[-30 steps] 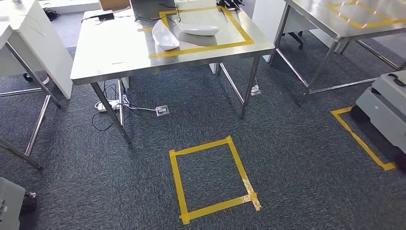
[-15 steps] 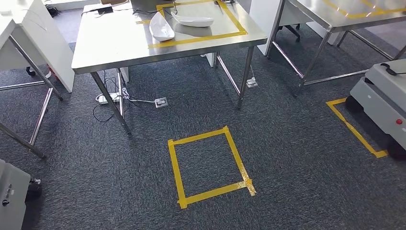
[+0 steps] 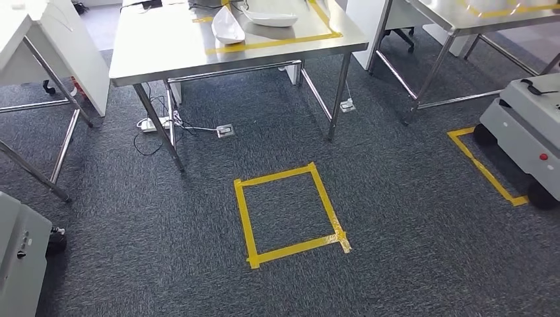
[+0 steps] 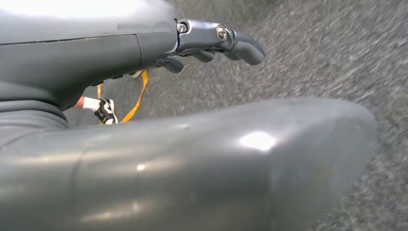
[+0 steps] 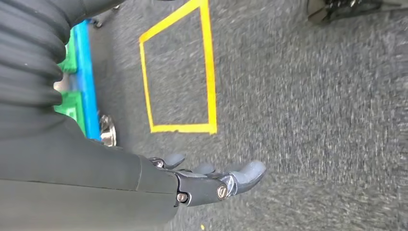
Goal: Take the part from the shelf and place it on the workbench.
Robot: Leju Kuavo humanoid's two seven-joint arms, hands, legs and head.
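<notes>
1. The robot looks down across dark grey carpet at a rectangle of yellow floor tape [image 3: 290,214] marked out in front of a stainless-steel workbench on thin metal legs [image 3: 165,46].

2. Two white, boat-shaped moulded parts [image 3: 228,28] lie on the bench top, one inside and one straddling a yellow taped outline at the far edge of the head view. No shelf can be seen, so the part to be fetched cannot be placed from these views.

3. The left hand [image 4: 216,43] hangs over the carpet holding nothing, its dark fingers loosely extended and apart.

4. The right hand [image 5: 211,180] is likewise empty, fingers stretched out above the carpet, near a second yellow taped rectangle [image 5: 178,72].

5. A grey wheeled cart [image 3: 528,132] stands at the right, partly over another taped floor marker; a white power strip with trailing cables [image 3: 155,123] lies beneath the bench.

6. The step in hand appears to be walking between stations. Done well, it would mean stopping squarely on a taped floor box, steering clear of the cart and table legs, and keeping both arms tucked until the shelf is faced.
</notes>
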